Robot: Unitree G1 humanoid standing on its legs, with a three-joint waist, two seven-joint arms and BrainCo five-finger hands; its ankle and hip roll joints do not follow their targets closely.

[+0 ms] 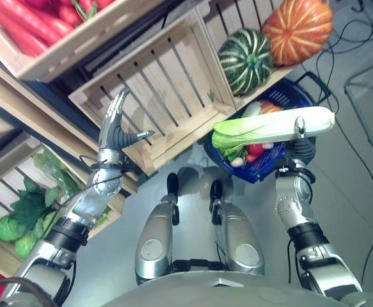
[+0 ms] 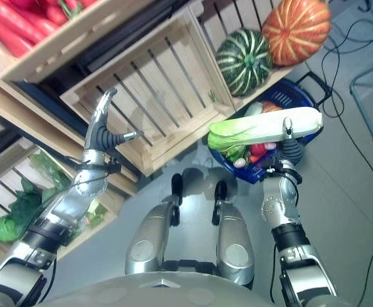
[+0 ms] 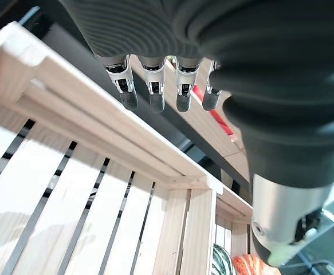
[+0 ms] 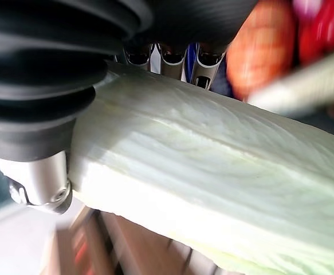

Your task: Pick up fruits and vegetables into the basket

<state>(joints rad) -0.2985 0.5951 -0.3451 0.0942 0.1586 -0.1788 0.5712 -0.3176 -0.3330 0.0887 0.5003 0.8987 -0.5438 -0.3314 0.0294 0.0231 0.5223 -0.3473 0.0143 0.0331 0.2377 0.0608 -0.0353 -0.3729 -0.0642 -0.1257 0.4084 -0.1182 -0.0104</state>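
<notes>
Grey floor runs under pale slatted wooden crates [image 1: 167, 89] stacked as shelving ahead of me. My right hand [image 1: 303, 146] has a napa cabbage [image 1: 272, 128] in its grasp, fingers and thumb curled round the white stalk end; in the right wrist view the ribbed, waxy, pale-green body [image 4: 212, 166] presses right against the palm with fingers [image 4: 172, 57] wrapped over its far side. I see the cabbage lying roughly level, its frilly green leaf end pointing toward my left, hanging directly above the blue plastic basket [image 1: 269, 163] on the floor. That basket already has red, orange and green produce in it.

My left hand [image 1: 117, 125] is raised in front of the bare middle crate, fingers [image 3: 155, 94] straight and loosely spread, holding nothing.

On the upper crate to the right sit two ridged pumpkins, one dark green striped [image 1: 246, 61], one orange [image 1: 297, 29]. Long red peppers [image 1: 26, 22] fill the top-left crate; leafy greens [image 1: 26, 214] fill the lower-left one. No writing is readable to me.
</notes>
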